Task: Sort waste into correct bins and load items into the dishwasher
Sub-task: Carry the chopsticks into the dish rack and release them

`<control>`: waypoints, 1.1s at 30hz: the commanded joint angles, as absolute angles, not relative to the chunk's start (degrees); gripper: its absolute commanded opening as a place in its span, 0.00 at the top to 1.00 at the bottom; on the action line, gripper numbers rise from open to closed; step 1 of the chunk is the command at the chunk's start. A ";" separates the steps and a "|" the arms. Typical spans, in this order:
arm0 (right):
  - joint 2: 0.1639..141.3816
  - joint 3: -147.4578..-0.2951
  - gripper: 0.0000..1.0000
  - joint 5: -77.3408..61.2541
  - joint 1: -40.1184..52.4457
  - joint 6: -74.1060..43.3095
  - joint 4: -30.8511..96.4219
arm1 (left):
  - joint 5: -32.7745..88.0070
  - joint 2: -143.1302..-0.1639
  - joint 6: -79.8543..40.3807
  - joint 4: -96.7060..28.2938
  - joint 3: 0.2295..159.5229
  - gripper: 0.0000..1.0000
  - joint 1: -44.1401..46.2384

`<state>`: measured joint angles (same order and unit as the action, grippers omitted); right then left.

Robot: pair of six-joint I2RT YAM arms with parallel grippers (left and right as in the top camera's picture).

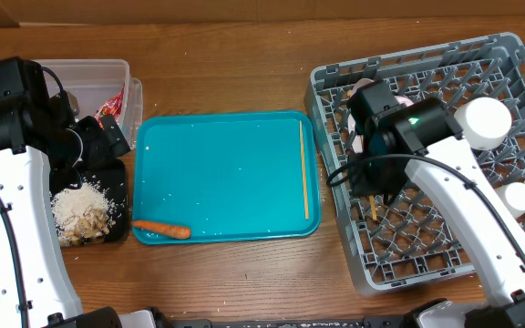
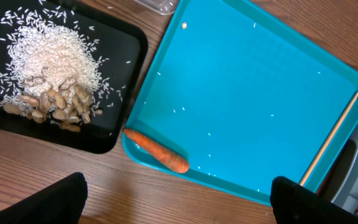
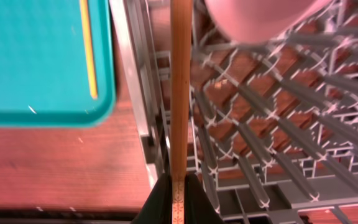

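The carrot (image 1: 162, 230) lies in the near left corner of the teal tray (image 1: 226, 173), and the left gripper (image 2: 179, 196) hangs left of the tray with its fingers wide apart. One chopstick (image 1: 303, 173) lies along the tray's right edge. Right of the tray, over the grey rack (image 1: 509, 64), the right gripper (image 3: 178, 186) is clamped on the other chopstick (image 3: 180, 93), below what may be a bowl (image 3: 260, 15).

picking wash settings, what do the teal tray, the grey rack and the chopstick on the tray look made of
The teal tray: likely plastic, smooth and glossy, with a soft sheen and moulded rounded rim. The grey rack: moulded plastic by its look, matte, a uniform lattice with pegs. The chopstick: probably wood or bamboo, pale tan and dull; grain too fine to see.
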<state>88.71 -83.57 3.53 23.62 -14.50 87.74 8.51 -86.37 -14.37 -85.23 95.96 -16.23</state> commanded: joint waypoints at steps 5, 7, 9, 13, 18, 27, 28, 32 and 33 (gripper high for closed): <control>89.03 -73.71 0.96 3.75 23.40 -12.23 84.86 | 8.32 -86.15 -12.62 -85.19 95.61 0.04 -16.38; 89.03 -70.63 0.96 3.40 23.38 -13.08 81.67 | 8.34 -86.15 -12.64 -85.17 95.61 0.04 -16.38; 89.03 -69.01 0.96 1.80 23.38 -13.02 79.99 | 8.34 -86.15 -12.64 -85.12 95.61 0.04 -16.38; 89.03 -68.20 0.96 1.15 23.40 -13.02 78.46 | 8.34 -86.15 -12.64 -85.12 95.61 0.04 -16.38; 89.03 -68.20 0.60 1.23 23.38 -13.04 78.46 | 8.34 -86.15 -12.64 -85.14 95.61 0.04 -16.38; 88.66 -76.69 0.56 1.32 23.42 -13.69 79.31 | 8.36 -86.15 -12.67 -84.82 95.61 0.04 -16.38; 88.55 -78.59 0.56 1.15 23.46 -13.67 79.09 | 8.36 -86.15 -12.67 -84.82 95.61 0.04 -16.38; 88.51 -88.86 0.42 -2.50 24.47 -13.17 73.36 | 8.36 -86.15 -12.67 -84.79 95.61 0.02 -16.38; 88.51 -89.56 0.40 -4.25 24.75 -13.04 71.07 | 8.36 -86.15 -12.67 -84.82 95.61 0.02 -16.38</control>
<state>89.36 -84.29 0.34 23.77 -13.15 74.67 8.51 -86.37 -13.37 -84.86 95.92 -16.23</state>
